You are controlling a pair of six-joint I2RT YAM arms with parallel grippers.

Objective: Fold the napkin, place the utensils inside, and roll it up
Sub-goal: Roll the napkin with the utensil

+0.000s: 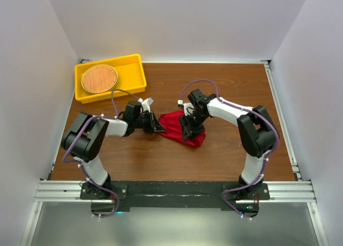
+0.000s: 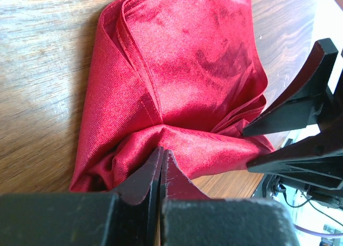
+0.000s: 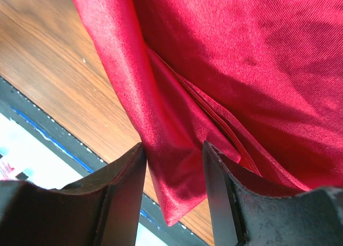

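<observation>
Top external view puts the napkin (image 1: 179, 125) at mid-frame on the wooden table (image 1: 230, 80), bunched into a part-folded wedge whose long axis runs from upper left down to lower right. It lies directly between our two arms. Our left gripper (image 1: 158, 127) meets its left tip, and our right gripper (image 1: 191, 132) sits over its lower-right end.

In the left wrist view the left fingers are pressed together, with a pucker of red cloth pinched at their tips. In the right wrist view the right fingers stand roughly half apart astride a hanging fold, and we see no clamp on it.

We judge the fold unfinished, since layered hems show but nothing lies flat. The next move turns on the right gripper, which has cloth between its fingers and needs only to close or back away. We cannot see the fork anywhere. A yellow tray (image 1: 140, 69) with a woven mat (image 1: 99, 78) sits at upper left, well apart.
</observation>
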